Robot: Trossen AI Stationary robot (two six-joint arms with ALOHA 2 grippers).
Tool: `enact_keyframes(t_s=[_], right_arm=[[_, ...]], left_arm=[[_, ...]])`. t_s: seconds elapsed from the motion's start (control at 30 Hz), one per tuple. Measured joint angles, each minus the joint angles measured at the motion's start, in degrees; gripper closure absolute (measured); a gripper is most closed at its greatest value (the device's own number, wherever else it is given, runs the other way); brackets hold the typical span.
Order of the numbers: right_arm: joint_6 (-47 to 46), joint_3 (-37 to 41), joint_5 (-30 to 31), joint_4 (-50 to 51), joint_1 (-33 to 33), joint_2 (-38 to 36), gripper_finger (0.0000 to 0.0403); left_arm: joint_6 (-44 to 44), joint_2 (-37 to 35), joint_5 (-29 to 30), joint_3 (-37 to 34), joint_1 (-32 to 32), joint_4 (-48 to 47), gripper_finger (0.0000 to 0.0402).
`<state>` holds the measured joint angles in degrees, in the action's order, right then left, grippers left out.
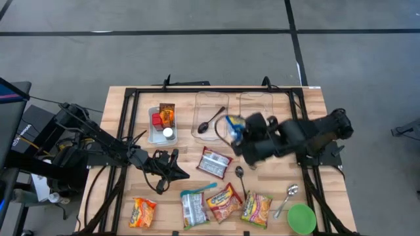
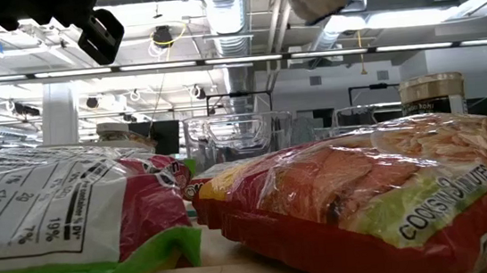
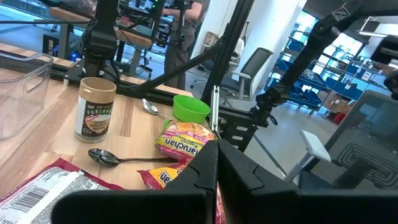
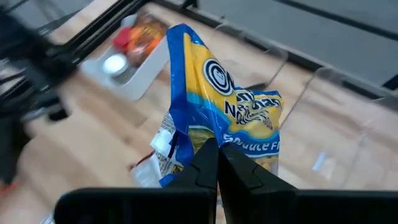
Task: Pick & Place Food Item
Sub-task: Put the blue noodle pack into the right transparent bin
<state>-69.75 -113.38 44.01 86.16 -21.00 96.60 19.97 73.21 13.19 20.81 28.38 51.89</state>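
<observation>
A blue and yellow food packet is up in the air with my right gripper shut on it. In the high view the packet shows beside the two clear containers, one of which holds a black spoon. My left gripper is shut on nothing over the table's left middle. More packets lie flat on the wood: a red and white one in the middle and several along the near edge. My right gripper pinches one crumpled end of the packet between its two fingers. The fingers slant down from the table's right side. The packet is lifted clear of the table, and the rest of it reaches out past the fingertips.
A white tray with small items stands at the back left. Two spoons and a green bowl lie at the near right. A brown-lidded jar stands on the wood. A dark frame borders the table.
</observation>
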Motion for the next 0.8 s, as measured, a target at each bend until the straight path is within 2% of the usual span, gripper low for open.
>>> enact_keyframes(t_s=[0.27,0.53,0.8], right_arm=[[5.3,-0.47,-0.91,1.62,12.82,0.0,0.0403],[11.59,-0.47,-6.14,3.86,25.19,0.0,0.0403],[15.09,-0.47,-8.92,3.88,33.84,0.02,0.0403]], left_arm=[[0.0,0.02,0.0,0.01,0.0,0.01,0.0402],[0.0,0.0,0.0,0.0,0.0,0.01,0.0402],[-0.02,0.0,0.01,0.0,0.0,0.01,0.0402]])
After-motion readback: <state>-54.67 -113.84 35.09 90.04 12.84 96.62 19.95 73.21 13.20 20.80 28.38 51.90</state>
